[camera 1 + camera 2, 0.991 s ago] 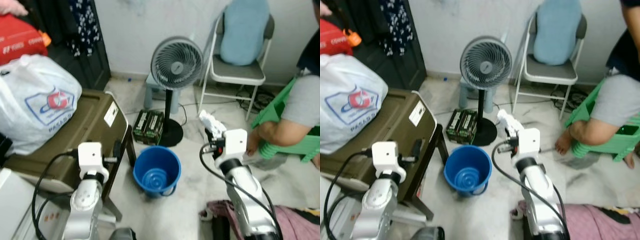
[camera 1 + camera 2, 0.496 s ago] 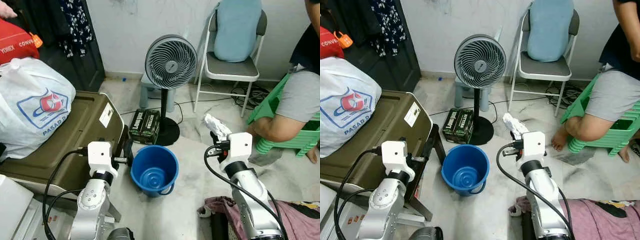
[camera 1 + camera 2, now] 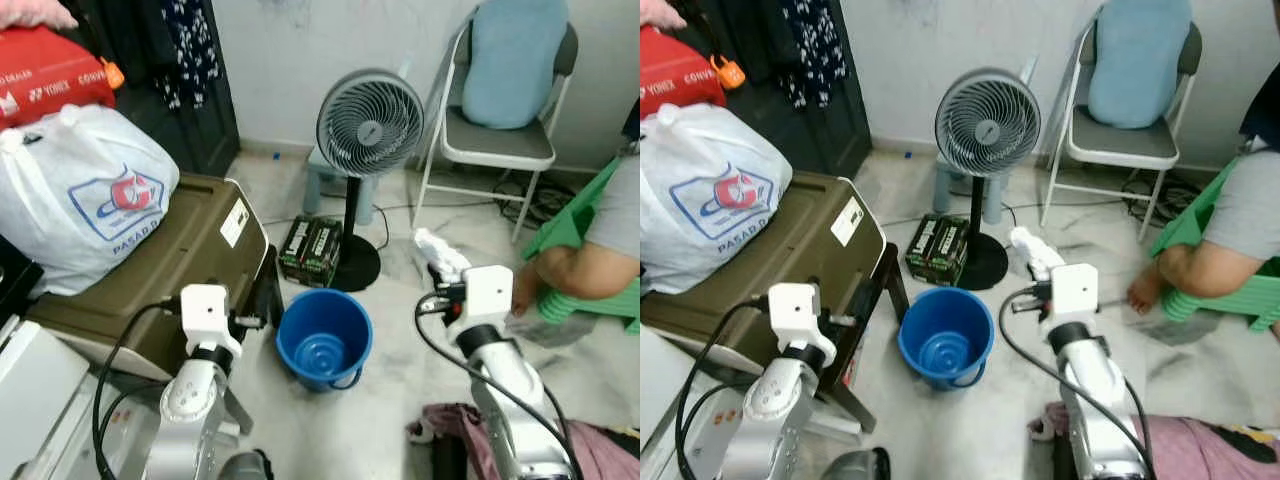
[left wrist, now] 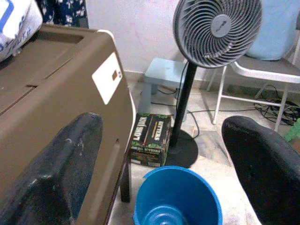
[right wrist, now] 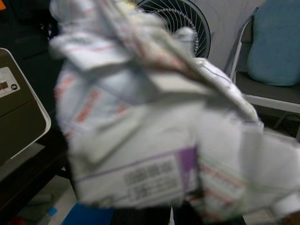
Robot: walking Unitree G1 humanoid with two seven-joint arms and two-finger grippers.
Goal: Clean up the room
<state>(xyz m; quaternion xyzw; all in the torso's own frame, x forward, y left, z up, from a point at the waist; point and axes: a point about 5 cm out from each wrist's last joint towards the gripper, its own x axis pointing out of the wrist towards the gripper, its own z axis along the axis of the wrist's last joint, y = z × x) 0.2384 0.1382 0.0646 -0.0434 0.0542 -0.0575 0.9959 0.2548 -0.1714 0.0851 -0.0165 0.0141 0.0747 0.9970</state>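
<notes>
A crumpled wad of white printed paper (image 3: 437, 254) sits in my right gripper (image 3: 441, 272), which is shut on it, raised to the right of the blue bucket (image 3: 323, 308). In the right wrist view the paper (image 5: 154, 122) covers the fingers. The bucket stands upright on the pale floor with nothing but its ribbed bottom showing inside. My left gripper (image 4: 159, 173) is open, its black fingers (image 4: 51, 178) wide apart, held beside the brown case and just left of the bucket (image 4: 177, 197).
A brown case (image 3: 150, 270) with a white plastic bag (image 3: 80, 195) on it stands at the left. Behind the bucket are a pedestal fan (image 3: 370, 125), a green carton (image 3: 312, 250) and a folding chair (image 3: 500, 150). A person (image 3: 600, 250) sits at the right; pink cloth (image 3: 600, 450) lies near my feet.
The camera has swung a little, shifting the whole scene. Both arms keep about the same pose, and the right gripper still holds the paper.
</notes>
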